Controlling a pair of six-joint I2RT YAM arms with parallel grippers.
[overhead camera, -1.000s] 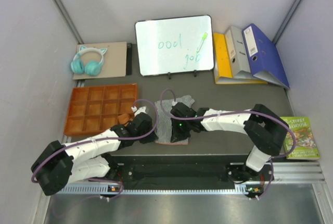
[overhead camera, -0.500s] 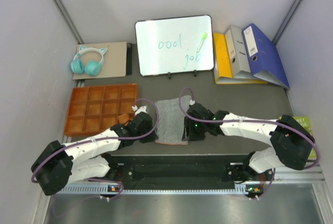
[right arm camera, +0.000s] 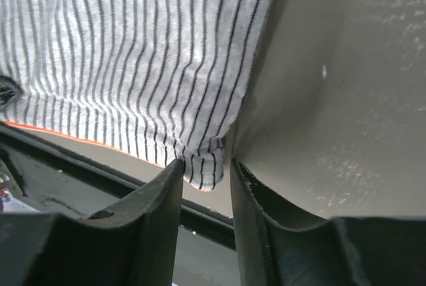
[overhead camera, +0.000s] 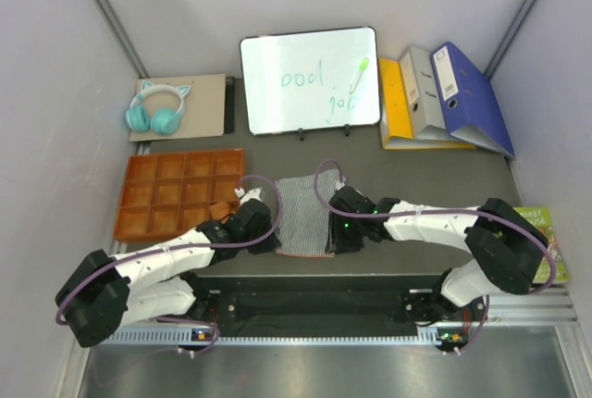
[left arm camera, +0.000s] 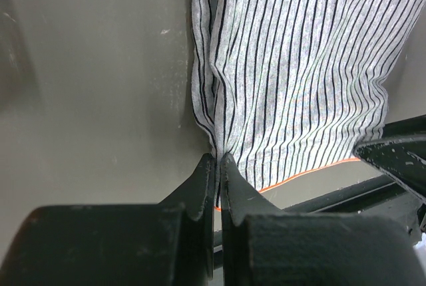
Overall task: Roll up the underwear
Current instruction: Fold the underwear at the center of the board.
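The grey-and-white striped boxer shorts (overhead camera: 303,211) lie spread flat on the table near its front edge. They fill part of the left wrist view (left arm camera: 299,66) and part of the right wrist view (right arm camera: 133,46). My left gripper (overhead camera: 275,242) is shut on their near left corner (left arm camera: 217,159). My right gripper (overhead camera: 330,241) is open, and the near right corner hangs loose between its fingers (right arm camera: 206,166). The rust-orange briefs (overhead camera: 222,209) lie bunched in the tray, partly hidden by my left arm.
The orange compartment tray (overhead camera: 180,194) stands left of the boxers. Teal headphones (overhead camera: 157,109) on a board, a whiteboard (overhead camera: 310,79) and binders (overhead camera: 444,97) line the back. A book (overhead camera: 541,245) lies at the right edge. The black front rail (right arm camera: 80,166) runs just below the cloth.
My right gripper pulled the right side of the boxers out to the right, so they went from bunched to flat. Its jaws now stand open round the corner. The left arm stayed put.
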